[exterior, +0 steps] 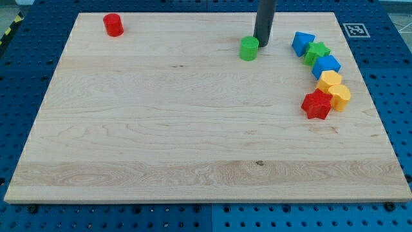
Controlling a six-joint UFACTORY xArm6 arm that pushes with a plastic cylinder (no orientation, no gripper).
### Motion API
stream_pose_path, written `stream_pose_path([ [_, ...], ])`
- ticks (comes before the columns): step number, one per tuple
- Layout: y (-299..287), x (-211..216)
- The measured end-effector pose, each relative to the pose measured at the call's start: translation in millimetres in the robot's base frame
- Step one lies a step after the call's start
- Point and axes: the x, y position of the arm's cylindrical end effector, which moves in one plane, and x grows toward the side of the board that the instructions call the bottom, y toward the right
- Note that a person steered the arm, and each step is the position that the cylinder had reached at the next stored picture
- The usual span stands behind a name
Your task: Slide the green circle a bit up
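The green circle [249, 48] is a short green cylinder on the wooden board [193, 142], near the view's top, a little right of centre. My rod comes down from the view's top edge. My tip [262, 44] rests on the board just to the right of the green circle, very close to it or touching its right side.
A red cylinder [113, 24] stands at the view's top left. At the right, a curved row of blocks: blue [302, 42], green star [317, 52], blue [327, 65], yellow [330, 80], yellow [340, 96], red star [317, 104]. A marker tag [353, 29] lies at the top right corner.
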Motion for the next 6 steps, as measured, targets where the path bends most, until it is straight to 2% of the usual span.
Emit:
stream_pose_path([
  [1,-13,16],
  [2,-53,13],
  [3,-39,23],
  [4,2,58],
  [5,-3,85],
  [6,-56,86],
])
